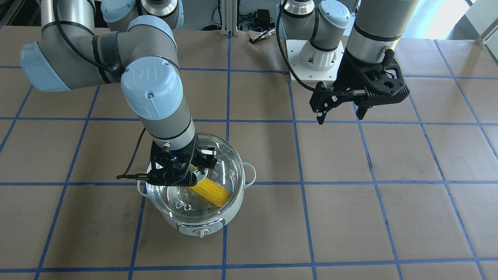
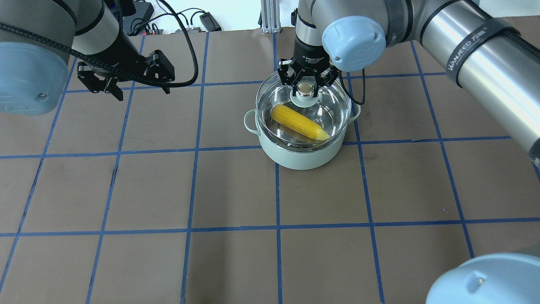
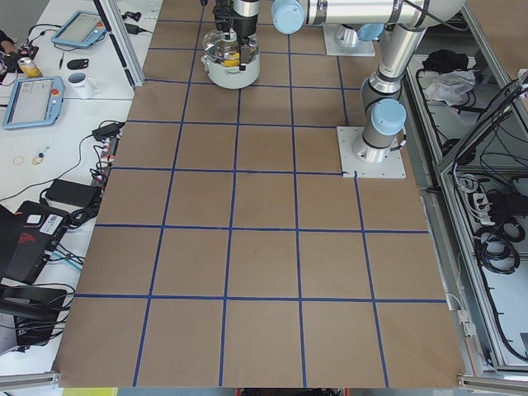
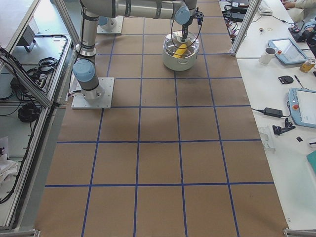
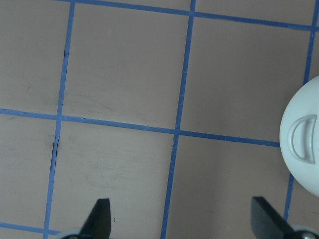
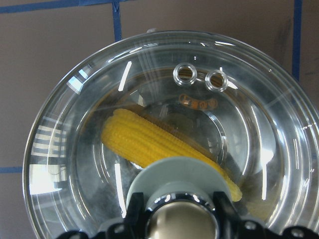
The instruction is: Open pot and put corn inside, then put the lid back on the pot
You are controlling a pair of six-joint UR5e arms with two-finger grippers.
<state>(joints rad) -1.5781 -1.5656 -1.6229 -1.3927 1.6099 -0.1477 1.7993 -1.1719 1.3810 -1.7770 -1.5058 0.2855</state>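
Note:
The pale mint pot [image 2: 301, 156] stands right of the table's middle, with its control knob [image 1: 200, 232] on the side away from the robot. The yellow corn [image 2: 299, 123] lies slanted inside it and shows through the glass [image 6: 149, 144]. The clear glass lid [image 2: 333, 105] covers the pot's mouth; I cannot tell whether it rests fully on the rim. My right gripper [image 2: 306, 88] points down and is shut on the lid's shiny knob [image 6: 174, 224]. My left gripper [image 2: 135, 90] is open and empty, hovering far to the left [image 5: 182, 219].
Brown paper with a blue tape grid [image 2: 194, 190] covers the table. The left arm's white mounting plate [image 1: 313, 66] sits at the robot's edge. Cables and a power brick [image 1: 262, 17] lie beyond it. The pot's side handle [image 5: 304, 144] shows at the left wrist view's right edge.

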